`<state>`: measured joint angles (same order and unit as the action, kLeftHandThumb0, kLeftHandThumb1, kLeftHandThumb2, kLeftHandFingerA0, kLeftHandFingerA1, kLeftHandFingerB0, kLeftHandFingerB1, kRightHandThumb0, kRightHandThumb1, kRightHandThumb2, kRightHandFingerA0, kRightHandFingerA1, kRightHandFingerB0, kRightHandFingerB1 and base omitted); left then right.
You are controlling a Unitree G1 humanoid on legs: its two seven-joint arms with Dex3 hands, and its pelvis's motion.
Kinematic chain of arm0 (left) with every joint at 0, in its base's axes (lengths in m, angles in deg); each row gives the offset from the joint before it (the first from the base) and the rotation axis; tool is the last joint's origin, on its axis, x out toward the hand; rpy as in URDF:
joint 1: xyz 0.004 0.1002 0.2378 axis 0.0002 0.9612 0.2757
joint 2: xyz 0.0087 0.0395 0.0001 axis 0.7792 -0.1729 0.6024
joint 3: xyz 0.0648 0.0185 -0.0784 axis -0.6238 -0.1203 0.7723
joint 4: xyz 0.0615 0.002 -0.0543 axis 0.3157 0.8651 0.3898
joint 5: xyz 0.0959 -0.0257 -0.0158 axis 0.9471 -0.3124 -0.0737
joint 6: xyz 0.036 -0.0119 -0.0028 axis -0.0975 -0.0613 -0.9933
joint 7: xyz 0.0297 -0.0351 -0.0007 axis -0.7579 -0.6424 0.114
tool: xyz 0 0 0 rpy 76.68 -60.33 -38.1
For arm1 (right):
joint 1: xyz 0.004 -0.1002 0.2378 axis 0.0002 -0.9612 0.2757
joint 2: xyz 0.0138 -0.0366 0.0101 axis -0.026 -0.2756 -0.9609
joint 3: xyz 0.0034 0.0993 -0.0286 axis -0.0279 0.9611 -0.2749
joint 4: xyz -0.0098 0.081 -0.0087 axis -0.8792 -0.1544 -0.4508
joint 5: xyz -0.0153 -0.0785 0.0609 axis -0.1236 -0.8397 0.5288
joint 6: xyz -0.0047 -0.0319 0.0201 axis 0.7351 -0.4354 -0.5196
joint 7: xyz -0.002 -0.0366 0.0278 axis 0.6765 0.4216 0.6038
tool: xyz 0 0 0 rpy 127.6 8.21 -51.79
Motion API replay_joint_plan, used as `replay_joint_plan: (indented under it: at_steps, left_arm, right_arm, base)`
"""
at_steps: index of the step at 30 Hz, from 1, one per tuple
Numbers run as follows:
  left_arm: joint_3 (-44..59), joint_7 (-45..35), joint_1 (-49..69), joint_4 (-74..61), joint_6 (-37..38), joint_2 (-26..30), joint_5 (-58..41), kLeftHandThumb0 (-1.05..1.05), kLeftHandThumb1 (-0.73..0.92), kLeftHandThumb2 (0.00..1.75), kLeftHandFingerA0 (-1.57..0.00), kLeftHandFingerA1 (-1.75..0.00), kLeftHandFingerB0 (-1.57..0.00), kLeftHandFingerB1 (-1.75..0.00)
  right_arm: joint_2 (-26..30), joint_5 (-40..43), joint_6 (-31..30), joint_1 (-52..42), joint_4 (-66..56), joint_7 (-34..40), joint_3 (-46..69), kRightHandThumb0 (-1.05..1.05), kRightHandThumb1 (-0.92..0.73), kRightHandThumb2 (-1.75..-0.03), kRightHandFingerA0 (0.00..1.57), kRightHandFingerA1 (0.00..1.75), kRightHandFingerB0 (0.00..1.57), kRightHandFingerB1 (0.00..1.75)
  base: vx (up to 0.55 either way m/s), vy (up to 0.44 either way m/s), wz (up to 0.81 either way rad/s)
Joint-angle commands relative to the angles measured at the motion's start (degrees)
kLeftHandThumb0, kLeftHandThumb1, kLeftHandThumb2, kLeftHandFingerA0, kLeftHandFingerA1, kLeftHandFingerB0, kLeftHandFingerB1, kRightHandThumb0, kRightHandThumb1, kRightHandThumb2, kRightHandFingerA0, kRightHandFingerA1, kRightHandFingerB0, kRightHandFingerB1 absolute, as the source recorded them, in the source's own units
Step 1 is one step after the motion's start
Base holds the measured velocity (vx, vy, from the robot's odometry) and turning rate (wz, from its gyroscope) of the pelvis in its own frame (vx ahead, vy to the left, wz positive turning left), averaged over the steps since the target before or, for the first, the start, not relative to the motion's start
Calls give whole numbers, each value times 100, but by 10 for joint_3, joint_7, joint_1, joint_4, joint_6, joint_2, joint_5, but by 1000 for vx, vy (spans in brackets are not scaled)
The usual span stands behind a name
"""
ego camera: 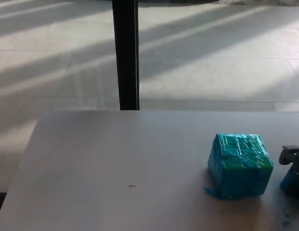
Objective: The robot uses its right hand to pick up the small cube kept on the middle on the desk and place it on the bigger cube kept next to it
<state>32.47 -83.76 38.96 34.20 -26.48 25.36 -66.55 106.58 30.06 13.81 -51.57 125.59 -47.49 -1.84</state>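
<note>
Desk: we see a pale grey desk [115, 168] filling the lower half of the head view, its far edge running across the middle of the picture.
Big cube: we find 1 large cube [240, 166] wrapped in shiny blue-green tape, standing flat on the desk toward the right side, with a loose scrap of tape sticking out at its lower left corner.
Small cube: we make out only a sliver of blue [290, 182] at the right border, just beside the big cube and low on the desk; most of it is cut off by the picture edge and covered by the hand, so we cannot tell its full shape.
Right hand: we see a small part of the black right hand [294, 166] at the right edge, right over that blue sliver and apparently touching it. A rounded dark piece shows near the big cube's upper right corner, with a narrow gap between them. The fingers are set nearly closed, but we cannot tell whether they grip the small cube.
Left hand: we see no part of it.
Marks: we notice 1 tiny dark speck [132, 186] on the desk left of centre and a few blue flecks [287, 223] at the lower right.
Background: we see a black post [125, 53] standing upright behind the desk, and a tiled floor [212, 57] striped with bands of sunlight.
</note>
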Motion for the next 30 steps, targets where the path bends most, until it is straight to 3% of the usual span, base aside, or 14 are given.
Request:
replay_joint_plan:
  at_steps: [1, 4, 5, 6, 7, 13, 14, 15, 16, 19, 21, 23, 26, 30]
  left_arm:
    - [-3, 4, 1, 1, 10, 7, 9, -68, 67, 60, -55, -63, -63, -50]
    - [5, 6, 1, 0, 4, 5, 0, -68, 63, 59, -58, -69, -68, -58]
    - [6, 7, 0, 1, 1, 5, -2, -66, 65, 60, -59, -69, -67, -58]
    - [1, 8, 1, 2, 7, 8, 6, -70, 50, 87, -57, -70, -62, -63]
    - [0, 8, 1, 2, 9, 9, 8, -67, 66, 60, -60, -70, -68, -62]
    - [7, 7, 3, 2, 8, 11, 1, -68, 64, 59, -48, -63, -66, -55]
    - [14, 1, 2, 3, 1, 10, -8, -67, 63, 59, -55, -70, -68, -61]
    - [16, 3, 3, 3, -4, 10, -8, -68, 62, 59, -60, -69, -69, -59]
    - [16, 7, 4, 3, -7, 9, -6, -67, 64, 59, -55, -66, -66, -57]
    - [13, 11, 8, -3, -1, 9, 1, -68, 66, 60, -56, -68, -66, -59]
    - [7, 10, 8, 0, 4, 12, 8, -68, 67, 60, -47, -63, -59, -52]
    - [16, 1, 8, 2, 2, 11, -2, -67, 65, 60, -49, -67, -61, -58]
    - [21, -2, 8, 2, 1, 9, -5, -67, 65, 60, -50, -61, -62, -52]
    - [12, -4, 8, 1, 6, 13, 5, -66, 67, 61, -45, -59, -56, -47]
  right_arm:
    - [17, 22, 105, -34, 12, 47, 28, -25, -71, -89, 84, 167, 84, 87]
    - [25, 20, 105, -27, 5, 32, 36, -25, -73, -82, 84, 147, 81, 62]
    - [30, 22, 107, -24, -1, 23, 42, -25, -74, -81, 83, 145, 78, 83]
    - [38, 23, 129, -14, -1, 27, 47, -21, -68, -85, 84, 157, 78, 113]
    - [42, 25, 138, -9, -1, 24, 53, -23, -70, -82, 85, 155, 81, 94]
    - [68, 22, 138, 27, -11, -4, 77, -21, -68, -86, 84, 148, 79, 78]
    - [75, 20, 141, 34, -13, -7, 79, -19, -65, -85, 83, 161, 71, 120]
    - [78, 20, 142, 39, -15, -13, 82, -21, -65, -84, 83, 156, 78, 105]
    - [83, 25, 143, 46, -22, -23, 88, -19, -62, -85, 88, 141, 76, 65]
    - [92, 32, 156, 58, -32, -32, 103, -20, -64, -79, 90, 145, 81, 61]
    - [93, 38, 165, 61, -39, -42, 112, -19, -63, -88, 86, 157, 80, 105]
    - [93, 33, 166, 67, -45, -43, 115, -20, -67, -82, 87, 156, 88, 81]
    - [90, 29, 171, 76, -53, -47, 117, -28, -58, -94, 96, 168, 74, 131]
    - [86, 27, 185, 88, -82, -66, 113, -26, -70, -80, 81, 169, 68, 143]
  base:
    - [0, 0, 0]
    - [0, 0, 0]
    - [0, 0, 0]
    - [0, 0, 0]
    - [0, 0, 0]
    - [0, 0, 0]
    - [0, 0, 0]
    - [0, 0, 0]
    - [0, 0, 0]
    - [0, 0, 0]
    - [0, 0, 0]
    - [0, 0, 0]
    - [0, 0, 0]
    - [0, 0, 0]
